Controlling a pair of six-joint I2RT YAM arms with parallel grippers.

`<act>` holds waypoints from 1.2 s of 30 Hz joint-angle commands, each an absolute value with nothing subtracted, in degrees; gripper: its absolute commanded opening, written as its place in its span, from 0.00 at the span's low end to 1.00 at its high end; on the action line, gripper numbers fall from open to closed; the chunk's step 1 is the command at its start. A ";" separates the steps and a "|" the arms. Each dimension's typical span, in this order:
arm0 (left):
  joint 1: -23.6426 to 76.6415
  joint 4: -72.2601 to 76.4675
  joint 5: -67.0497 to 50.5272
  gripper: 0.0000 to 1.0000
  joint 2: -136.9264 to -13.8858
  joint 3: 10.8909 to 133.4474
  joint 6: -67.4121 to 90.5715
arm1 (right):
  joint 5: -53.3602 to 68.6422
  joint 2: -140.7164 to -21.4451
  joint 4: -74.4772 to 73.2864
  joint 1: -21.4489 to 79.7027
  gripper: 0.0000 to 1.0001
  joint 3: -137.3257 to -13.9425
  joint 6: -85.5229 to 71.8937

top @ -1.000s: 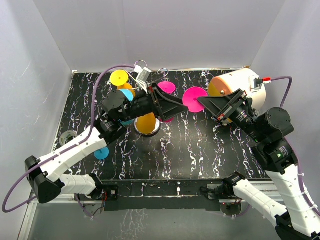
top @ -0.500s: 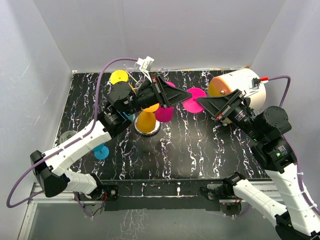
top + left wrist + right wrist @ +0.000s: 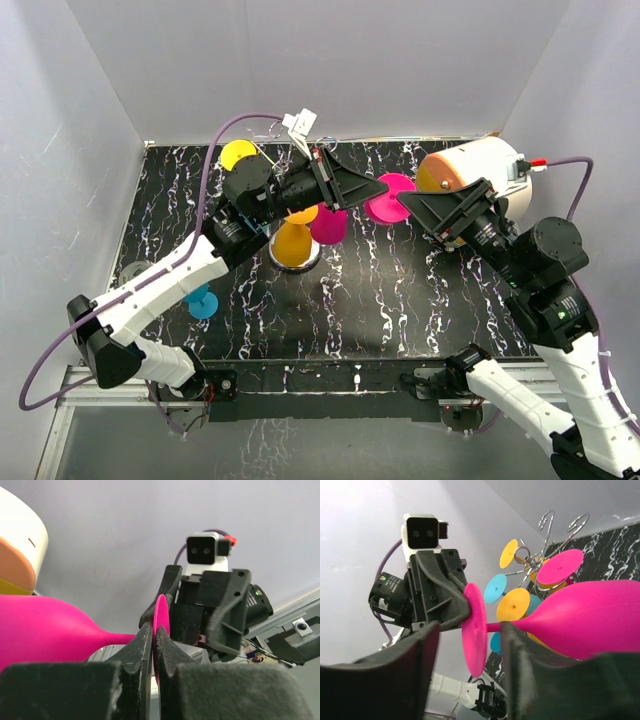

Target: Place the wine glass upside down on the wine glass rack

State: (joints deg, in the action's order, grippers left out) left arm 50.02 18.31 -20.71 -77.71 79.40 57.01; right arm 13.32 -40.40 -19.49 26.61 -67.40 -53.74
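The pink wine glass's round foot (image 3: 390, 197) hangs in the air between both grippers; its bowl (image 3: 590, 615) shows only in the wrist views. My left gripper (image 3: 372, 190) is shut on the foot's rim (image 3: 161, 615), the disc edge-on between its jaws. My right gripper (image 3: 408, 207) is open, one finger (image 3: 415, 670) on each side of the foot (image 3: 475, 627) and stem, not pressing them. The wine glass rack (image 3: 547, 530), silver wire scrolls on a chrome base (image 3: 315, 262), stands left of centre with yellow, blue and pink glasses hanging on it.
A white-and-orange cylinder (image 3: 470, 170) lies at the back right, just behind my right gripper. A blue glass (image 3: 203, 300) stands on the black marbled table (image 3: 380, 300) beside the left arm. A clear object (image 3: 135, 272) sits at the left edge. White walls close the sides.
My left gripper moved back a little beside the pink foot and shut on it. My right gripper, shut on the glass before, has opened.
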 commanded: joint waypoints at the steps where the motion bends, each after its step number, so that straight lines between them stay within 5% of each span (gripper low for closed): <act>1: 48.75 16.45 -20.12 0.00 -78.88 85.19 56.58 | 9.33 -37.97 -16.65 26.76 0.64 -67.66 -52.03; 7: 45.10 8.90 -16.83 0.00 -84.70 93.37 58.51 | 3.89 -33.58 -16.60 26.81 0.76 -64.47 -51.66; 15: 37.00 13.90 -21.80 0.00 -94.19 99.40 69.82 | -2.07 -31.04 -20.16 26.80 0.75 -65.52 -50.03; 36: 33.86 -4.26 -11.38 0.00 -102.00 115.69 60.58 | -1.39 -30.61 -20.95 26.81 0.78 -64.38 -49.04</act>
State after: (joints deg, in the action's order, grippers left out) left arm 34.87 -0.99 -14.52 -103.77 113.08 63.79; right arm -1.39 -31.31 -22.55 26.61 -64.31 -49.80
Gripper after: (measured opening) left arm 0.018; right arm 0.771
